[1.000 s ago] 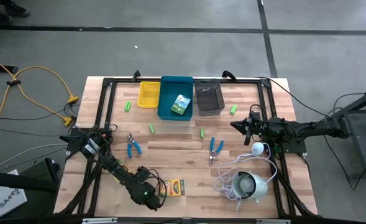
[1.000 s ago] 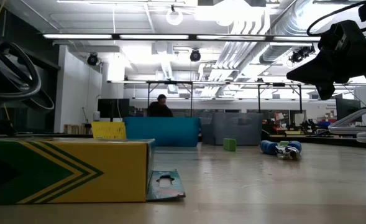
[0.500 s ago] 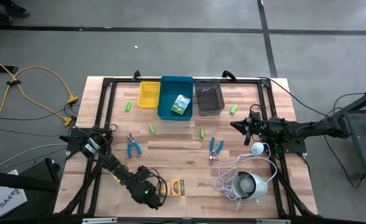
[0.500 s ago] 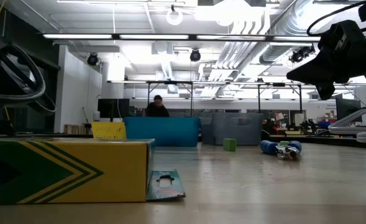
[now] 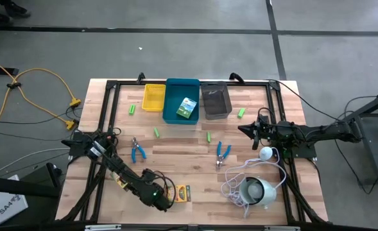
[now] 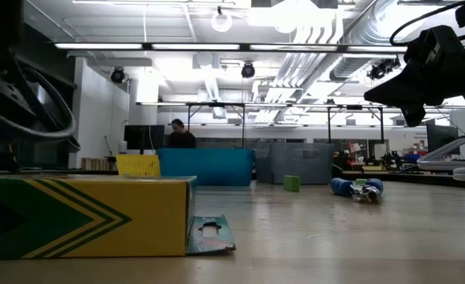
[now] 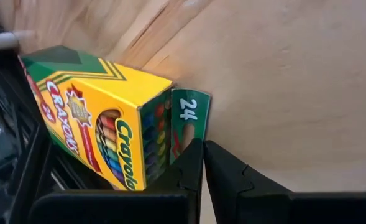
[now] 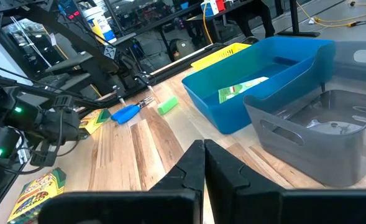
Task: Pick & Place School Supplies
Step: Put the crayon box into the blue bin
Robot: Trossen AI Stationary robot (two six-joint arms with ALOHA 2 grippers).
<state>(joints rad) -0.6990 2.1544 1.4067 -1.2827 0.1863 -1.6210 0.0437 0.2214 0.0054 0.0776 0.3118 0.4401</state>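
Crayola crayon box [image 5: 181,192]: lies flat on the wooden table [image 5: 176,163] near its front edge, end flap [image 7: 189,121] folded open and marked "24". The left gripper [image 5: 162,198] sits low just beside this box, at its flap end. In the left wrist view its two dark fingers [image 7: 223,180] stand pressed almost together, their tips at the open flap, with nothing between them; whether they touch the flap cannot be told.

White-and-green box [image 5: 187,108]: rests inside the blue bin [image 5: 181,85], the middle of three bins along the far side of the table, with the yellow bin [image 5: 153,97] to its left and the grey bin [image 5: 215,101] to its right.

Blue-handled tools: one [image 5: 137,150] lies left of centre, the other [image 5: 223,153] right of centre. Small green pieces, e.g. [image 5: 156,132] and [image 5: 209,136], lie scattered between the bins and these tools.

Right gripper [image 5: 253,131]: held above the table's right side, fingers closed and empty. A round white device [image 5: 254,190] with a coiled cord lies at the front right.
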